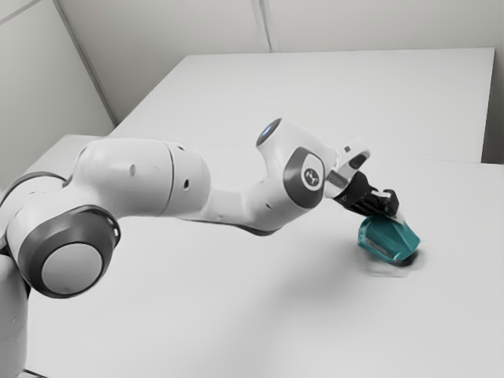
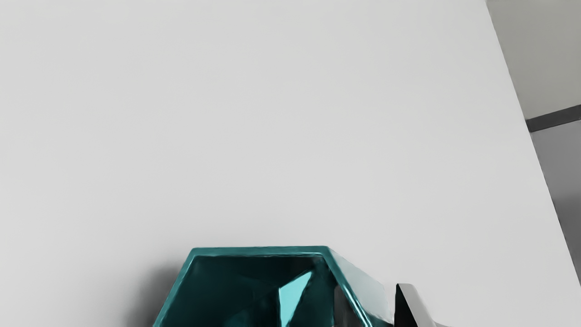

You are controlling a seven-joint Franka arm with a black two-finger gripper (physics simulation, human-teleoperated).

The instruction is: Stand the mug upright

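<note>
Exterior view: a white jointed arm (image 1: 185, 177) with dark grey joint caps enters from the exterior view's left and reaches over a pale grey bench (image 1: 236, 315). At its end the black pincer (image 1: 387, 206) points obliquely downward and meets the upper part of a faceted teal mug (image 1: 391, 236). The mug lies in the exterior view's right half, low over the bench, its body tilted rather than upright. A dark shadow falls close by its lower side; whether the base touches the bench cannot be told. Behind the bench rises a pale wall (image 1: 220, 27) with a vertical seam.

Wrist view: the mug's mouth is turned toward the camera, showing an angular rim (image 2: 261, 250), a dark teal interior and, within it, a bright turquoise patch (image 2: 294, 297). Part of the pincer stands just outside one slanting side of the rim. How far the pincer is open, and whether it has hold of the mug, cannot be told. Beyond the straight edge of the bench, a dark strip (image 2: 554, 119) separates two grey surfaces.
</note>
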